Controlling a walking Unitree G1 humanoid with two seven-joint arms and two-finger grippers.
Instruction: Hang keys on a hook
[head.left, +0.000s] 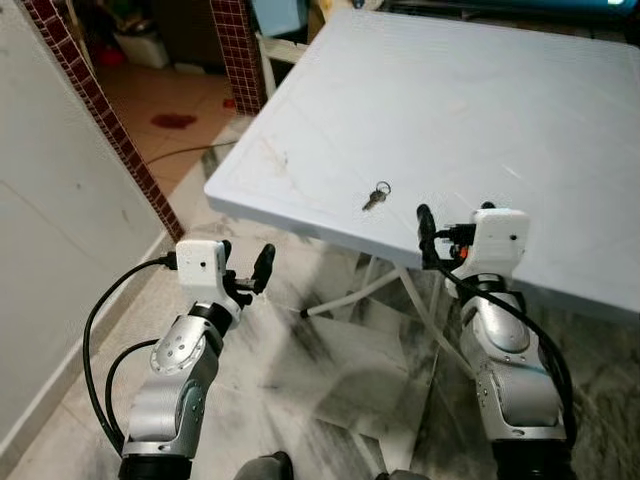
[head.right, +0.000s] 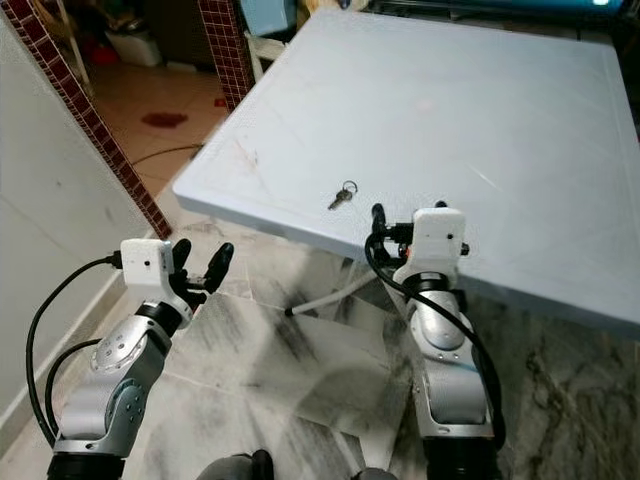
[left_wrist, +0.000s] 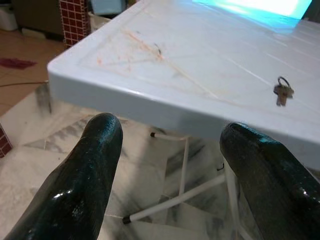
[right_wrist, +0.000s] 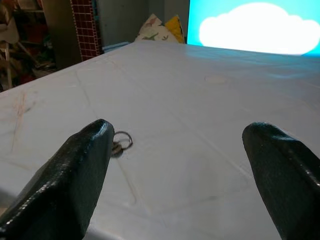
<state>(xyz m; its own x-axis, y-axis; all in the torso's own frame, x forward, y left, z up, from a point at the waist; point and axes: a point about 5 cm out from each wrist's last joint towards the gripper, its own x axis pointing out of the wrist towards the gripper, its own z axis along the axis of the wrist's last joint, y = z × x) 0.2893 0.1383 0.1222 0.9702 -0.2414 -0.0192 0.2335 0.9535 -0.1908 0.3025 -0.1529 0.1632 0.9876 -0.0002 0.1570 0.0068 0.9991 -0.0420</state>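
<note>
Left eye view shows a key (head.left: 376, 196) on its ring lying on the white table (head.left: 480, 120), close to the near edge, while the right gripper (head.left: 452, 226) is just beside it and the left gripper (head.left: 247, 266) stays lower, over the marble floor (head.left: 330, 360). Left wrist view shows the left fingers (left_wrist: 85, 185) wide apart and empty, short of the table edge. Right wrist view shows the right fingers (right_wrist: 75, 175) also wide apart, holding nothing, with the key just behind one fingertip.
</note>
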